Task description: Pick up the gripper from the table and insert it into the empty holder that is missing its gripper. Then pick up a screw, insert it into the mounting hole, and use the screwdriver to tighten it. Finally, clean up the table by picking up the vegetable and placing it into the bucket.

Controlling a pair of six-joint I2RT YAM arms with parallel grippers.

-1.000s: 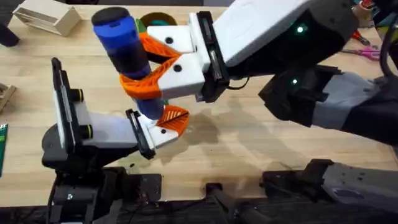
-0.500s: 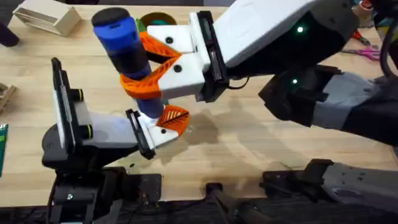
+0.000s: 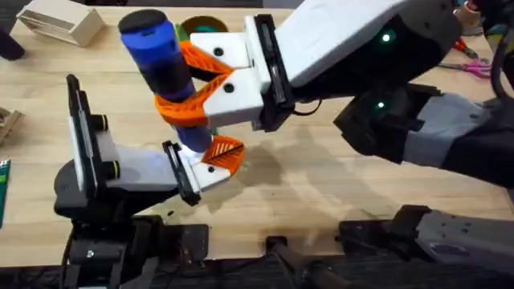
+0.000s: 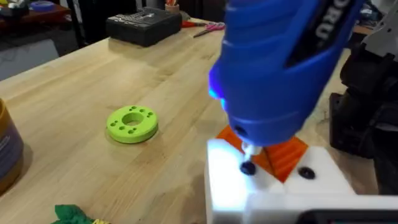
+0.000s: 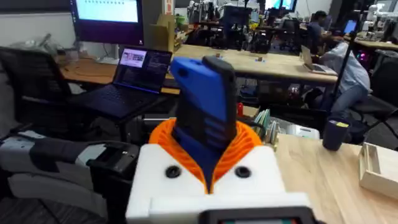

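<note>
My right gripper reaches across from the right, shut on the blue screwdriver, which it holds upright between its orange pads. The screwdriver's metal bit rests on a dark screw in the white holder of my left gripper, low at centre left. An orange gripper finger sits in that holder. The dark-green vegetable lies on the table near the orange-yellow bucket. The bucket's rim shows behind the right gripper.
A lime-green ring with holes lies on the wood beyond the left gripper. A pale box stands at the far left, a black case farther back, and scissors at the far right.
</note>
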